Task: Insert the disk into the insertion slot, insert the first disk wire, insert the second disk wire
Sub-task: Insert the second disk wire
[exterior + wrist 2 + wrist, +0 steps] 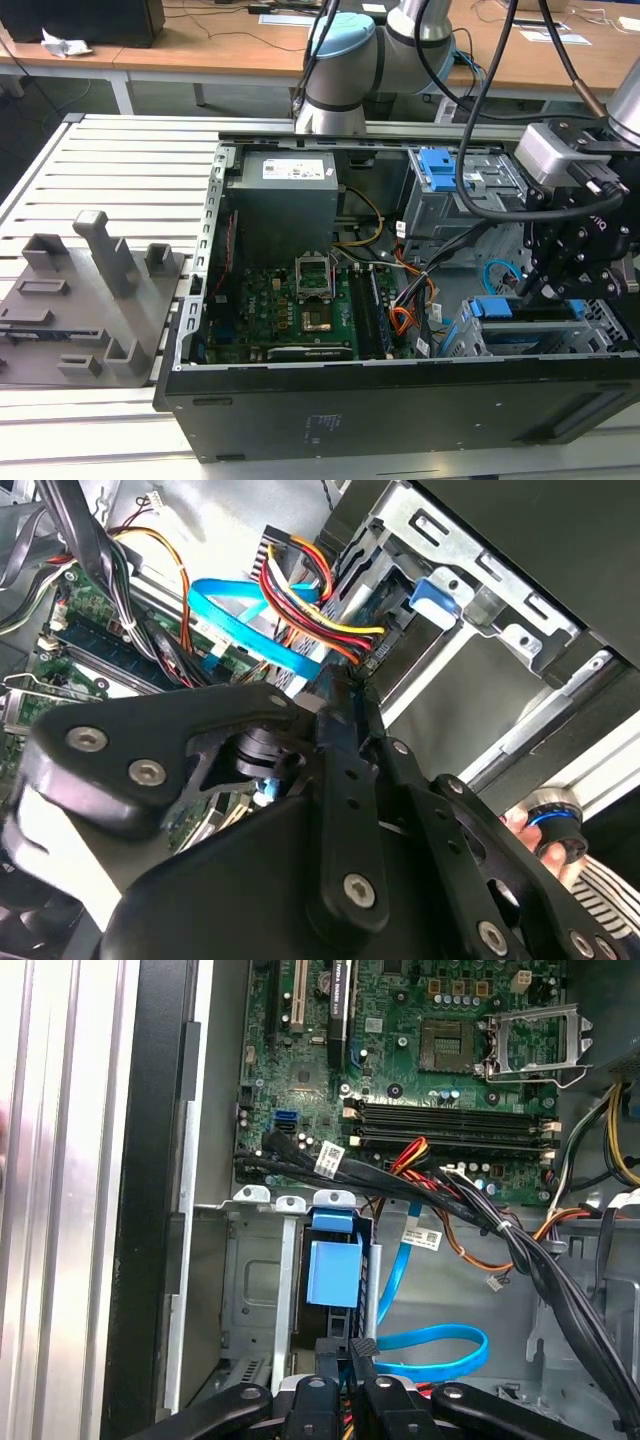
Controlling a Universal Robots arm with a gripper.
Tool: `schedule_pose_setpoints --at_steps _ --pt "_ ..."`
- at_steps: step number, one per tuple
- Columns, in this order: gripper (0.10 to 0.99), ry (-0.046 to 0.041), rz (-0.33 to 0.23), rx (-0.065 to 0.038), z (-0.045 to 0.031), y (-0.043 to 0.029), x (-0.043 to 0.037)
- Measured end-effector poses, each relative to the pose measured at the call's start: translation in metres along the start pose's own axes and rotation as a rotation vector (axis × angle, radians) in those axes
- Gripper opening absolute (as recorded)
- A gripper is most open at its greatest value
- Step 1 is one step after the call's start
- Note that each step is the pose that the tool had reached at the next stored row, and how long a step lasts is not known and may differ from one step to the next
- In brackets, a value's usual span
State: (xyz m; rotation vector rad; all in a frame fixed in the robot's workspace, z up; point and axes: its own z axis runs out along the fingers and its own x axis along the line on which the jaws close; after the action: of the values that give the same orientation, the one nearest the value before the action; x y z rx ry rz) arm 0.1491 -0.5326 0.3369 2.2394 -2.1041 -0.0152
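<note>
Inside the open computer case (400, 400), lower right, the gripper (345, 1360) pinches the first disk wire (320, 630)'s plug, jaws nearly closed, at the disk (333, 1272).

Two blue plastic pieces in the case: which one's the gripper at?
The disk's blue carrier at the exterior view's lower right, under the gripper. The blue clip sits higher, on the taller cage.

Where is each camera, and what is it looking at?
Exterior view: off the arm, looking down into the open computer case; the arm and its pincer hang over the disk.
Second wrist view: on the arm, facing the first disk wire and second disk wire past the pincer's black links.
First wrist view: on the arm, looking down on the motherboard and insertion slot.
Both wrist views share the light-blue cable.
</note>
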Motion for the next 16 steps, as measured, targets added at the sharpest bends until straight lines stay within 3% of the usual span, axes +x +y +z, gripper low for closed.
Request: schedule_pose_setpoints --at_steps 1,3,5,7,9,10,14,16 --pt "0.239 0.0001 0.000 0.000 0.0000 0.0000 0.0000" --pt "0.239 -0.0009 0.000 0.000 -0.0031 0.0002 0.0001" --pt "0.239 0.0000 0.000 0.000 -0.0161 0.0009 0.0006" --pt "0.239 0.0000 0.000 0.000 -0.0210 0.0012 0.0005" --pt "0.157 0.0002 0.000 0.000 -0.0344 0.0018 0.0000" --pt "0.106 0.0003 0.000 0.000 -0.0376 0.0020 0.0001" --pt "0.106 0.0000 0.000 0.000 -0.0399 0.0025 0.0001" --pt "0.106 0.0000 0.000 0.000 -0.0395 0.0098 -0.0003"
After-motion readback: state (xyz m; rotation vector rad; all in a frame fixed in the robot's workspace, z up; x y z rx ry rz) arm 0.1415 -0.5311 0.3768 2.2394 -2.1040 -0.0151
